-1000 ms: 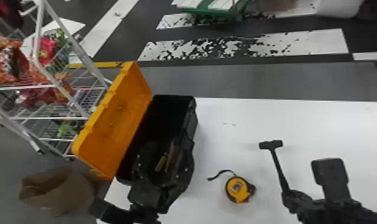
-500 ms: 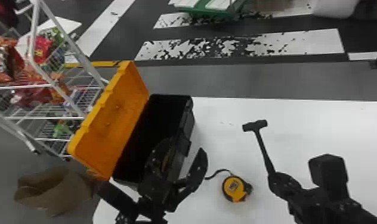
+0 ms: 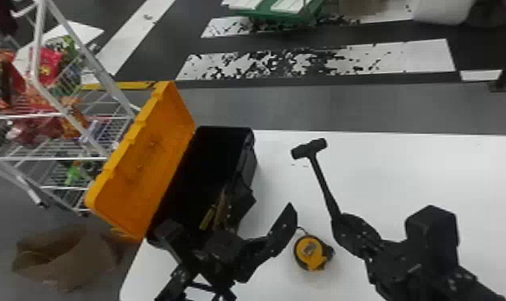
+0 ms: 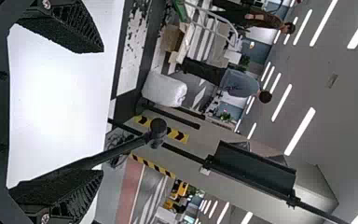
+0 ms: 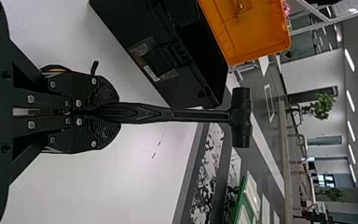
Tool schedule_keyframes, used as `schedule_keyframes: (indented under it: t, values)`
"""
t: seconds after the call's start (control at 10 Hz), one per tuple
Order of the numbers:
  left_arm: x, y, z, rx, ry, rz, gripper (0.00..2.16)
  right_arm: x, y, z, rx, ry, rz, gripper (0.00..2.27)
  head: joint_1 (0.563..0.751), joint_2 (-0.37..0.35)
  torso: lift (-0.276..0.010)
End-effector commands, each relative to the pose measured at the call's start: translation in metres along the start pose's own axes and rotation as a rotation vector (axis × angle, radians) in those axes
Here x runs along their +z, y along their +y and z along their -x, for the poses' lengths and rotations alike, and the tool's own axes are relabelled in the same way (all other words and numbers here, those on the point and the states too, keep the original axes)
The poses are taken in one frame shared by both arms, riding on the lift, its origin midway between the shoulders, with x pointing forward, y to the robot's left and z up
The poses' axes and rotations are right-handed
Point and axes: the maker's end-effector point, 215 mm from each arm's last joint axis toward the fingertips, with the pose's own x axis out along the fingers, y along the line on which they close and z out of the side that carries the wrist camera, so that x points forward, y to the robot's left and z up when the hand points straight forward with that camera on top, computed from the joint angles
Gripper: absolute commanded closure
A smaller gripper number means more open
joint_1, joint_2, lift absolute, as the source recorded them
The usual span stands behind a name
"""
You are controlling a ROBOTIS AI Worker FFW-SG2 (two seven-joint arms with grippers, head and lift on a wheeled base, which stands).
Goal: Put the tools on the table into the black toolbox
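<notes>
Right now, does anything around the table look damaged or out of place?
Yes: the floor stripe beyond the table looks worn, its white broken by ragged black patches. A crumpled brown bag also lies on the floor at the robot's left, which looks untidy.

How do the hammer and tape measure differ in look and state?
The hammer is all black, the tape measure yellow and black. The hammer is long and T-shaped, the tape measure compact and rounded. The hammer is in the right claw; the tape measure lies on the table. Both are outside the toolbox.
</notes>
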Motion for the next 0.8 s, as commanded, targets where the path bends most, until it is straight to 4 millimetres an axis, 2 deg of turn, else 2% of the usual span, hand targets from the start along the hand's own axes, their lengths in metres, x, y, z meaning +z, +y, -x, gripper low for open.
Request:
schedule_keyframes:
  t: [0.0, 0.2, 0.3, 0.5, 0.7]
  values:
    - [0.002, 0.000, -0.006, -0.012, 0.020, 0.060, 0.08, 0.002, 0.005, 0.001, 0.018, -0.011, 0.009, 2.24, 0.695, 0.300, -0.039]
    - [-0.007, -0.006, -0.013, -0.054, 0.088, 0.186, 0.08, -0.001, 0.009, 0.001, 0.038, -0.007, 0.014, 2.24, 0.695, 0.296, -0.039]
    - [-0.003, -0.008, -0.016, -0.061, 0.084, 0.204, 0.08, 0.001, 0.012, 0.001, 0.053, -0.013, 0.016, 2.24, 0.695, 0.295, -0.039]
    - [-0.010, -0.020, -0.023, -0.101, 0.128, 0.291, 0.08, 0.003, 0.016, 0.000, 0.075, -0.012, 0.022, 2.24, 0.695, 0.289, -0.039]
    - [-0.007, -0.032, -0.030, -0.124, 0.133, 0.306, 0.08, 0.003, 0.020, 0.000, 0.096, -0.012, 0.025, 2.24, 0.695, 0.276, -0.039]
